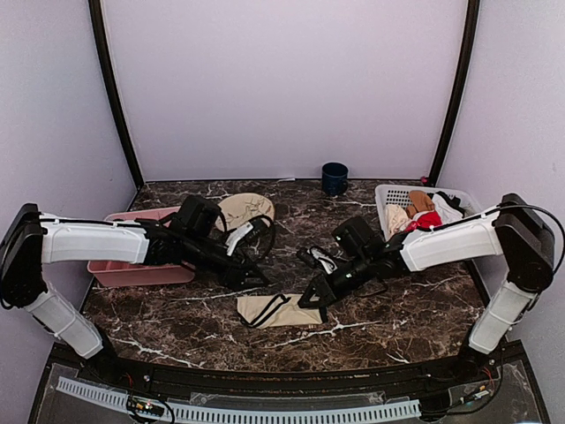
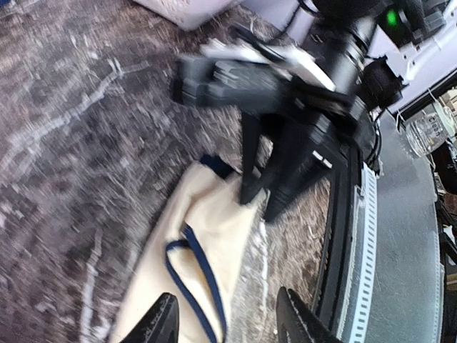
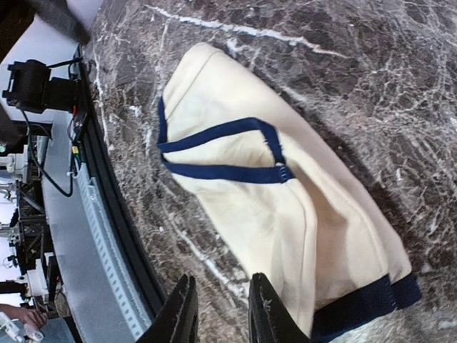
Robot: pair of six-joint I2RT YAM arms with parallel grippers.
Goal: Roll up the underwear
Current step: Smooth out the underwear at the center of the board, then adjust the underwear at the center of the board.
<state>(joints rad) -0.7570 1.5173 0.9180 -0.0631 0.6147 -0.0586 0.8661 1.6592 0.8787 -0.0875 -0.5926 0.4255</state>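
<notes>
Your right end effector (image 3: pixel 221 282), fingers narrowly parted and empty, points down at the right end of the cream fabric underwear with dark trim (image 1: pixel 278 309), lying flat lengthwise left-to-right on the dark marbled surface (image 1: pixel 397 309), while the left end effector (image 2: pixel 227 294), wider open and empty, hovers over its left half

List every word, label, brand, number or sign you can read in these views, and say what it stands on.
No text can be read in any view.
The underwear: plain cream fabric with dark trim, no print visible.
The blue mug, white basket and pink bin: no markings visible.
The clear container past the table edge: faint marks, too blurred to read.
</notes>
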